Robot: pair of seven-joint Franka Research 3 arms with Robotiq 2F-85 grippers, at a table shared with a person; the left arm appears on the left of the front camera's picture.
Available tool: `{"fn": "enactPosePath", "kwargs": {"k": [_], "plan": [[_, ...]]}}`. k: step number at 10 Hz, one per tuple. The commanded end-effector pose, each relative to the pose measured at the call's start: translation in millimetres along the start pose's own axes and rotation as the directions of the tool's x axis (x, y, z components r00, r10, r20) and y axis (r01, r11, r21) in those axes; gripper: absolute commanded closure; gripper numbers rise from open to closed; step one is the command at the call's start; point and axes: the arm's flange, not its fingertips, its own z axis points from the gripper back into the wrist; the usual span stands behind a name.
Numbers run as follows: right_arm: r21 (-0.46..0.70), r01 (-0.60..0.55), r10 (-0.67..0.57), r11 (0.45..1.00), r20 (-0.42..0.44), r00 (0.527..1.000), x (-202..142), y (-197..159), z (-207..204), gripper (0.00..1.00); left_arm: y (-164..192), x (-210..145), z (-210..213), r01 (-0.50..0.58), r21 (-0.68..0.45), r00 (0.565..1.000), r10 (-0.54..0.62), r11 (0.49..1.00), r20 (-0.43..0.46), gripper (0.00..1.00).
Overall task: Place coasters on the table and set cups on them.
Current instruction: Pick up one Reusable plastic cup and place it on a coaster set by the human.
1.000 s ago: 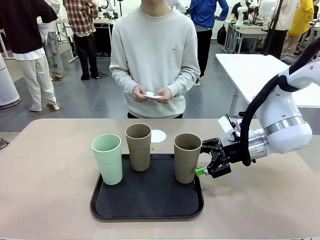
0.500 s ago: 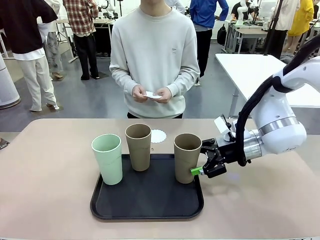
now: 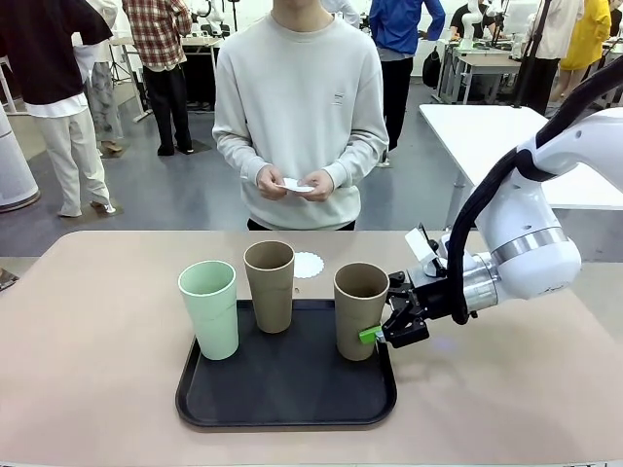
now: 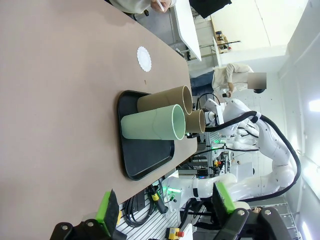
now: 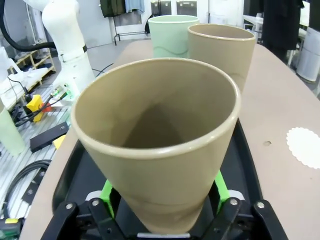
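Changed: your right gripper (image 3: 375,334) has slid left from beside the black tray (image 3: 287,394). It is now clamped on the right tan cup (image 3: 361,309), which has shifted slightly left and leans a little.
Right grip: the green pads press both sides of that cup low, near its base, over the tray's right part.
Left gripper (image 4: 165,205): your fingers stand apart, holding nothing, well away from the tray.
Other cups: the mint green cup (image 3: 208,309) and the middle tan cup (image 3: 270,286) stand upright on the tray.
Coaster (image 3: 309,264): it lies flat and bare on the table (image 3: 97,331), just beyond the tray.
Person: standing at the far side, holding white paper (image 3: 295,184) in both hands.
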Motion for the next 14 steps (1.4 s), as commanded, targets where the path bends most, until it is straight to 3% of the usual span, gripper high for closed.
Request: {"fn": "enactPosePath", "kwargs": {"k": [1,2,4,5,8,10,13,14], "plan": [[0.028,-0.002,0.002,1.000,0.011,1.000,-5,-5,-2,0.70,1,0,0,0.018,-0.014,1.000,-0.018,1.000,0.001,0.00],[0.028,0.002,-0.002,1.000,0.013,1.000,-5,-5,-2,1.00,1,0,0,0.018,-0.014,1.000,-0.018,1.000,0.001,0.00],[0.036,0.007,-0.008,0.999,0.023,1.000,0,-1,1,1.00,1,0,0,0.018,-0.014,1.000,-0.018,1.000,0.001,0.00],[0.016,0.062,-0.063,0.998,0.042,0.997,16,10,7,1.00,1,0,0,0.018,-0.014,1.000,-0.018,1.000,0.001,0.00],[0.023,0.202,-0.203,0.979,0.076,0.976,112,26,42,1.00,1,0,0,0.018,-0.014,1.000,-0.018,1.000,0.001,0.00],[-0.001,0.223,-0.223,0.975,0.075,0.972,174,30,52,1.00,1,0,0,0.018,-0.014,1.000,-0.018,1.000,0.001,0.00],[-0.015,0.223,-0.222,0.975,0.059,0.973,188,27,53,1.00,1,0,0,0.018,-0.014,1.000,-0.018,1.000,0.001,0.00],[-0.019,0.205,-0.202,0.979,0.093,0.975,201,35,57,1.00,1,0,0,0.018,-0.014,1.000,-0.018,1.000,0.001,0.00]]}}
